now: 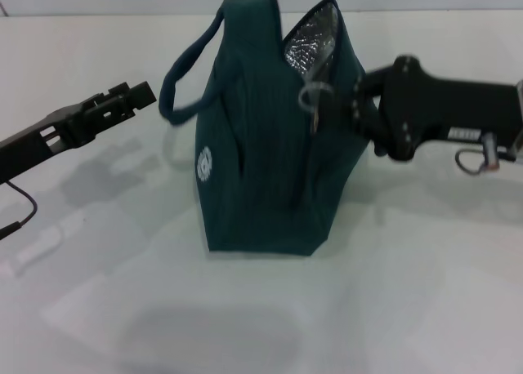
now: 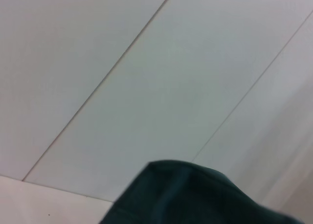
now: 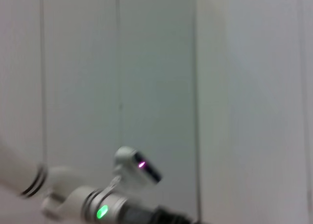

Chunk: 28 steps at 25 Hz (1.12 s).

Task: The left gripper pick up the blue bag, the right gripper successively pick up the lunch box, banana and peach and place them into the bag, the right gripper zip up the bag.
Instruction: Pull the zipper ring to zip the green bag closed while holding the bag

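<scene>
Right, nearest to me I have bare white tabletop point(image 1: 343, 309), and then the blue bag point(image 1: 261, 162), a tall dark teal-green fabric lunch bag, standing upright in the middle of it. It has a round white logo point(image 1: 204, 163) low on its side, and one loop handle point(image 1: 184, 72) arches out toward my left arm. Its top gapes at the right edge, so I see crinkled silver foil lining point(image 1: 312, 43). A pale ring zip pull point(image 1: 315, 95) hangs just below that opening.

My right gripper point(image 1: 347, 104), a black two-fingered claw on a black arm, reaches in from the right, its tip against the bag's right side at that ring; I cannot tell whether its fingers are closed on it.

My left gripper point(image 1: 135, 96) sits beside the loop handle, apart from it, fingers open and holding nothing.

Farther back, the left wrist view shows only a dark teal corner of the bag against a pale panelled wall point(image 2: 146, 77).
</scene>
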Tool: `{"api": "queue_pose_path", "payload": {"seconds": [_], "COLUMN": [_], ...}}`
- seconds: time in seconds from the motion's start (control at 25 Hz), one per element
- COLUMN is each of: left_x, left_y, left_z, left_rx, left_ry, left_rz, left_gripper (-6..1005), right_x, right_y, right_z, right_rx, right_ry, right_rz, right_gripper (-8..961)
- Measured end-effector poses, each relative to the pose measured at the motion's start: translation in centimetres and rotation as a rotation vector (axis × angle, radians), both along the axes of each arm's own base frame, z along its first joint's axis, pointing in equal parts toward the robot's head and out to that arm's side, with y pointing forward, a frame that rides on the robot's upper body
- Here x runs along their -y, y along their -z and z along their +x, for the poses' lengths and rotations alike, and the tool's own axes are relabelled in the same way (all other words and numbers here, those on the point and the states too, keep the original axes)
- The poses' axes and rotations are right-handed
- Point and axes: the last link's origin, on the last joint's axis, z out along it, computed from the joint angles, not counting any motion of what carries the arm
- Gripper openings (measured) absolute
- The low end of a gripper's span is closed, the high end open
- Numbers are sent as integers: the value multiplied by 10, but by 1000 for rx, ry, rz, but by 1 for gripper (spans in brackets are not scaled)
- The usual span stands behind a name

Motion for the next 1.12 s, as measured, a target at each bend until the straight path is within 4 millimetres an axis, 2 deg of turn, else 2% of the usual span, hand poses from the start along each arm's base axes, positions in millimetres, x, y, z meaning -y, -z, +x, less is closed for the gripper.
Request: {"api": "queue_pose_path", "payload": {"seconds": [0.16, 0.32, 0.6, 0.84, 1.12], "left_x": [3, 12, 25, 24, 14], "left_y": [0, -1, 14, 23, 29], "left_z": [-1, 1, 10, 18, 23], "left_rx": [12, 28, -9, -25, -22], "left_ry": [-1, 32, 136, 178, 164], "left_rz": [-3, -15, -132, -175, -178], "left_gripper": [892, 892, 892, 892, 892], "right_x": [-12, -16, -20, -20, -17], "right_y": [-7, -8, 2, 13, 18], "right_z": [-7, -11, -35, -45, -48], "right_rx": [-12, -5, 28, 59, 73], "right_ry": [45, 54, -12, -39, -50], "right_rz": [34, 36, -22, -62, -87], "right_gripper": [7, 7, 8, 8, 8]}}
